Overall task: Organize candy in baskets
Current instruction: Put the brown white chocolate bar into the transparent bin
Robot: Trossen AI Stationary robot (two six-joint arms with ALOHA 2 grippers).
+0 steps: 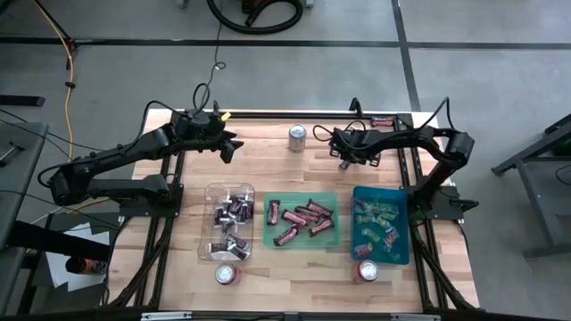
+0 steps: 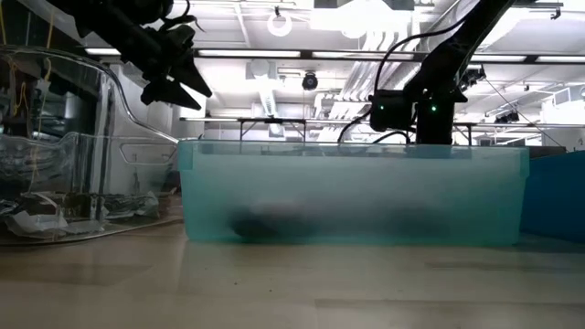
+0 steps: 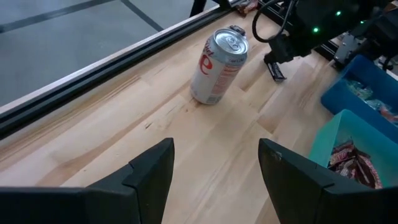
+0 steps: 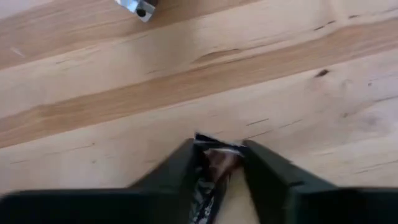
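Observation:
My right gripper [image 1: 343, 161] hangs over the far part of the table, right of a silver can [image 1: 297, 136], and is shut on a dark wrapped candy [image 4: 214, 163]. My left gripper [image 1: 228, 148] is open and holds nothing; it hovers beyond the clear basket [image 1: 229, 223], and its fingers [image 3: 152, 171] face the can [image 3: 219, 65]. The clear basket holds dark and silver candies, the green basket [image 1: 301, 220] maroon-brown ones, and the teal-blue basket [image 1: 380, 223] light green and pink ones. All three rest flat on the table. My right gripper pinches the dark candy between its two fingers, which come from above and point down at the wood. The wrapper's crimped end [image 4: 212, 143] sticks out just past the fingertips. More of the wrapper shows between the fingers.
Two more cans stand at the near edge, one [image 1: 226, 274] before the clear basket and one [image 1: 366, 271] before the blue basket. A black metal frame [image 1: 403, 156] runs along the table's sides and far edge. Bare wood lies between the far can and the baskets.

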